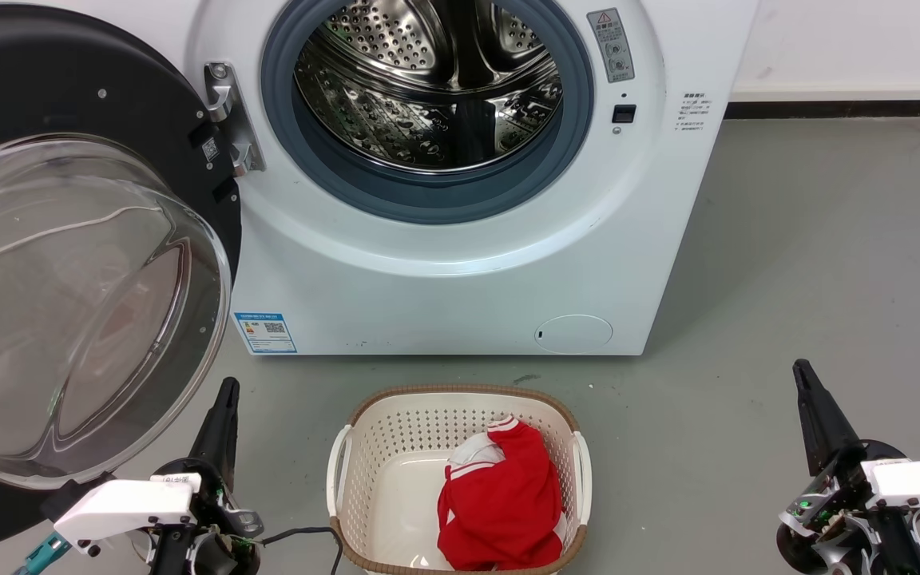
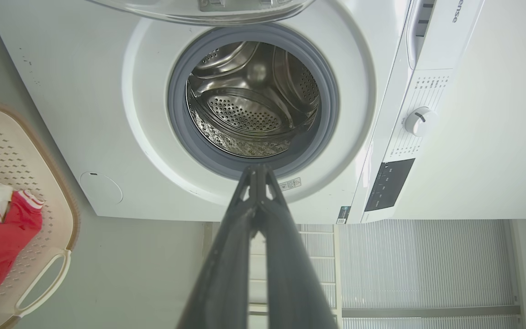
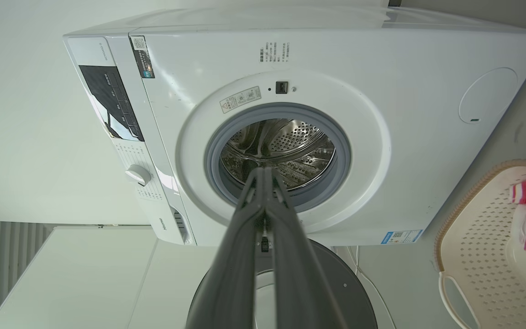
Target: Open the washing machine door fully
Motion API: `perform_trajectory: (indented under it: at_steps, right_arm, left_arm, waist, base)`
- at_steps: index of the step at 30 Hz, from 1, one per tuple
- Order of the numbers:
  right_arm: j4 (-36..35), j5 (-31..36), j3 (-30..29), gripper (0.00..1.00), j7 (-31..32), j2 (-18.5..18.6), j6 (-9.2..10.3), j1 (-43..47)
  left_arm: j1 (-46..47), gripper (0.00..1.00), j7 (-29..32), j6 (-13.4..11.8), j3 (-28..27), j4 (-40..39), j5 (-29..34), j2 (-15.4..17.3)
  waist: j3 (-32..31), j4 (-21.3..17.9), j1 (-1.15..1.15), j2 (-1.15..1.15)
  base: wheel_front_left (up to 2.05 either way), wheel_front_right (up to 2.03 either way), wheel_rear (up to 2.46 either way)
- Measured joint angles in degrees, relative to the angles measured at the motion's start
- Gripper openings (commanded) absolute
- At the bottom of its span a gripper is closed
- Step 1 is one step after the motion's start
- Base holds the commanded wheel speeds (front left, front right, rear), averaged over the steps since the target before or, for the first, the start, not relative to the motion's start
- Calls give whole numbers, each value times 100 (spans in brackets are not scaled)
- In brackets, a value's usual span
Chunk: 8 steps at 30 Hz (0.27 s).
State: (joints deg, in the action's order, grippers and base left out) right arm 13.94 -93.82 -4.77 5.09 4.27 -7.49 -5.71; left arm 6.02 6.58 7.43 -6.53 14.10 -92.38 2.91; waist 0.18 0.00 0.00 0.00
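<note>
Partly legible "sense" lettering [image 2: 460,11] on washing machine [image 2: 85,114]; door [image 1: 69,80] open.

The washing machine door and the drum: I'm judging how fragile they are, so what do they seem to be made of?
The washing machine door: a dark frame, probably moulded plastic with a smooth, dull sheen, around a clear bulging bowl, glass or clear plastic, see-through with bright reflections. The drum: polished metal, likely stainless steel, perforated and mirror-like.
</note>
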Motion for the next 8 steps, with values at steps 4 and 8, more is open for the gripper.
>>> perform_trajectory:
  at_steps: [4,8]
  right_arm:
    - [1,2,-8,0,1,-8,0,0]
    - [2,8,-16,0,7,-14,-1,-1]
  left_arm:
    - [0,0,0,5,0,0,0,0]
    - [1,0,0,5,0,0,0,0]
  waist:
    - [0,0,0,0]
    - [0,0,0,0]
  base:
    - [0,0,0]
    - [0,0,0]
